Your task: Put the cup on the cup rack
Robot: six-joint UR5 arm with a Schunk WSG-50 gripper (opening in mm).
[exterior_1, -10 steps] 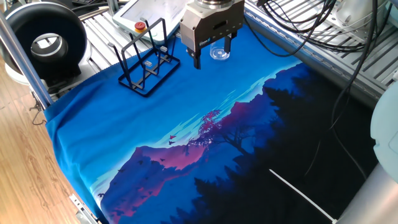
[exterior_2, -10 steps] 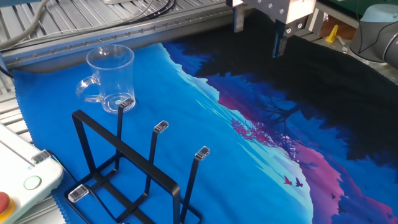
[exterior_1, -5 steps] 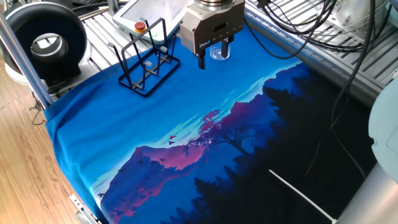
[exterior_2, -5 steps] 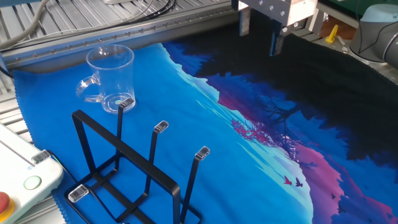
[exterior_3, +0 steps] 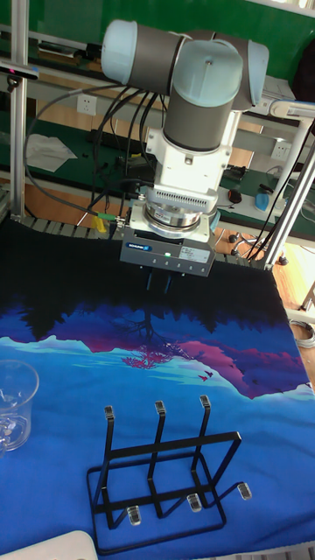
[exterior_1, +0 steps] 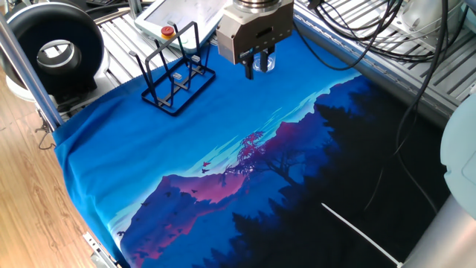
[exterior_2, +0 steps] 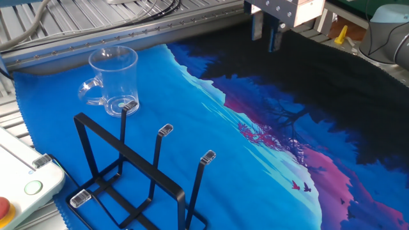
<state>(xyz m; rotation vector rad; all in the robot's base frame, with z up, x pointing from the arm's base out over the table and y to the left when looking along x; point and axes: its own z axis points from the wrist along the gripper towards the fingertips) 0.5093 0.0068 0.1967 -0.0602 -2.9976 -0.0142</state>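
Just beyond the cup rack, on the blue part of the printed cloth, the cup stands upright and untouched. It is a clear glass with a small handle on the side turned away from the rack. It is near the rack's end prong but not touching it, and nothing hangs on the rack.

The gripper hangs in the air well away from the rack, over the dark part of the cloth on the cup's far side. One fixed view shows it overlapping the cup, but the other fixed view shows a clear stretch of cloth between them.

The change is in the fingers. A second ago they stood wide apart; half a second ago they were narrower; now they are pressed together with nothing between them.

My judgement is that this closing gains nothing for the task, since the cup is neither gripped nor approached. The fingers would need to part again and come over to the cup before any lift toward the prongs.
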